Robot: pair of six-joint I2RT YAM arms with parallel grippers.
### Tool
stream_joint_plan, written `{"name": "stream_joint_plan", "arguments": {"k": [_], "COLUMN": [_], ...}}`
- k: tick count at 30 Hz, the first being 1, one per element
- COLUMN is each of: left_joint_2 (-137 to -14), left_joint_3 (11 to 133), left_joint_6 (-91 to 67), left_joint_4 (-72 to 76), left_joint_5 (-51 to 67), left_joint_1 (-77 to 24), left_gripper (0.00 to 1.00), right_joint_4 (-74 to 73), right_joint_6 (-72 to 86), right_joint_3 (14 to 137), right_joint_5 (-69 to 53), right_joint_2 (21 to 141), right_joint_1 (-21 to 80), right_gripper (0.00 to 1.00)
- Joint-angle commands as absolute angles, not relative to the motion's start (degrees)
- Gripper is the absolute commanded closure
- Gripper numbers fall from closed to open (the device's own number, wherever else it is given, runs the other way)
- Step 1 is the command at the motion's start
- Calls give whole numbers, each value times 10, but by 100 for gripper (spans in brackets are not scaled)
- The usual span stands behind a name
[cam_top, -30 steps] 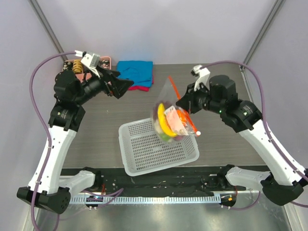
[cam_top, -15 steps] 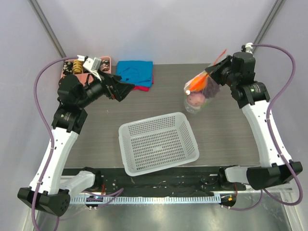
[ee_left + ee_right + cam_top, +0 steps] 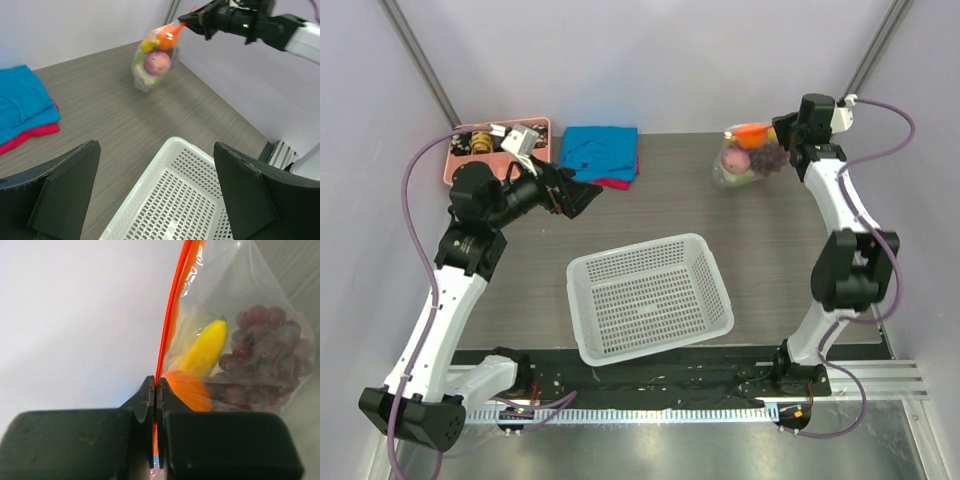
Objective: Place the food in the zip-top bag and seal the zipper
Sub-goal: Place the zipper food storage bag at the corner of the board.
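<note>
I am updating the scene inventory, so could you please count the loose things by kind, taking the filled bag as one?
Zip-top bag: 1
White mesh basket: 1
Pink tray: 1
Folded cloths: 2 (blue cloth, red cloth)
Total: 5

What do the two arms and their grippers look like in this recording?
The left arm and right arm have white links between black joints and black bases. A purple cable loops along each. The left gripper and right gripper are black, with matte wedge-shaped fingers. A white camera block sits at each wrist. A small green light shows on the right arm.
</note>
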State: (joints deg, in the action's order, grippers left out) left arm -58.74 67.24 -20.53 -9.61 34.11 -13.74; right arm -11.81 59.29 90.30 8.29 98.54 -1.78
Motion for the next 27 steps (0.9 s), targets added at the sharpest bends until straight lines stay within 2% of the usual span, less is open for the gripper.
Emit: {"name": "stream_joint_plan", "arguments": {"k": [1,4,11,15,18,19,22,25,27], "left_joint_2": [-582,-587,-577,-581,-593,-597,-605,-628,-658], "left_joint_3": [666,668,646,624,627,631,636,657,694], "left_joint_6": [-193,-181,-157,-128,-71,-62,-44,-49,-41], "left_joint_4": [-80,-99,-126,-160,-225,-245,-277,-322,-381], "left_joint_5": [351,355,335,352,338,336,324,299,288], "left_joint_1": [-134,-134,-133,-134,-133,-133,-133,-133,-133], "left_gripper": [0,0,0,0,0,0,0,0,0], "right_joint_4": [57,91,129,132,100,86,37,4,-25], "right_joint_6": [662,686,701,665,628,617,571,522,486], "right_joint_3": [992,977,684,609,580,577,574,574,574], "right_joint_5": [66,61,-78,-112,-102,-95,-86,-90,-94], "right_joint_2": [1068,1105,1033,1010,984,977,947,911,875], "right_joint_1": [-48,-62,-110,-132,-144,-147,-161,-172,-177], "right_gripper": [99,99,99,99,68,46,19,8,7]}}
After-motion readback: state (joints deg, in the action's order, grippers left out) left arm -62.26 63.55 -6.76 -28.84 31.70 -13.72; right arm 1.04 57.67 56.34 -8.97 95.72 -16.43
